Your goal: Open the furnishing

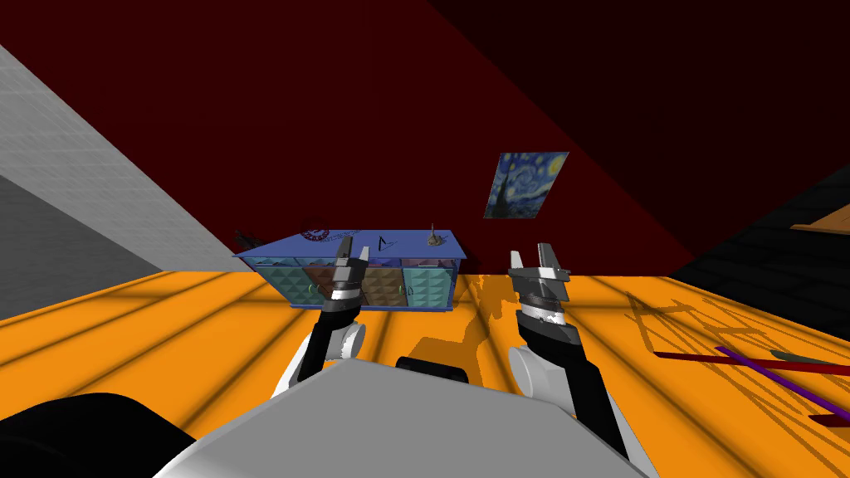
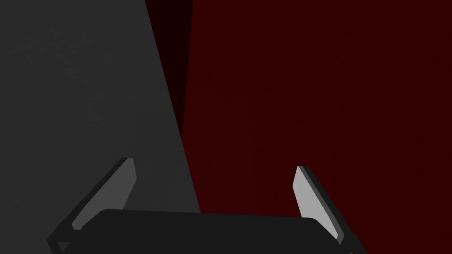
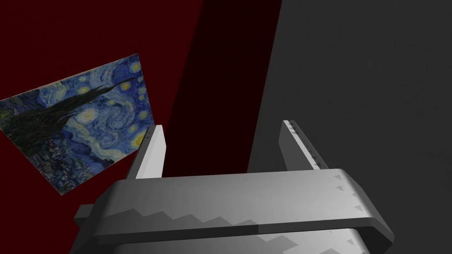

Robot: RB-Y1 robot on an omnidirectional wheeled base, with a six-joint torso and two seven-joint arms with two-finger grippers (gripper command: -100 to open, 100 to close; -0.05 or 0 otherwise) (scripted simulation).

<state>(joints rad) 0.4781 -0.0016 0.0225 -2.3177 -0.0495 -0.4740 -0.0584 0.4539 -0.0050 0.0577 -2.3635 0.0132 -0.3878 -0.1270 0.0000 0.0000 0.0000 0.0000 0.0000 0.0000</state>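
**A:** What is the left gripper (image 1: pixel 354 248) covering?

**B:** It is hiding the middle of the front of the cabinet (image 1: pixel 427 286). A small grey thing (image 1: pixel 433 239) sitting on its top is looking too tiny to name.

**A:** And over at the right?

**B:** The picture's edge is cutting off a purple rod (image 1: pixel 772 377) and a tan board (image 1: pixel 823 222).

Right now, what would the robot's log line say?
blue-topped cabinet: doors shut, untouched, ahead on orange floor | left claw: open, empty | right claw: open, empty
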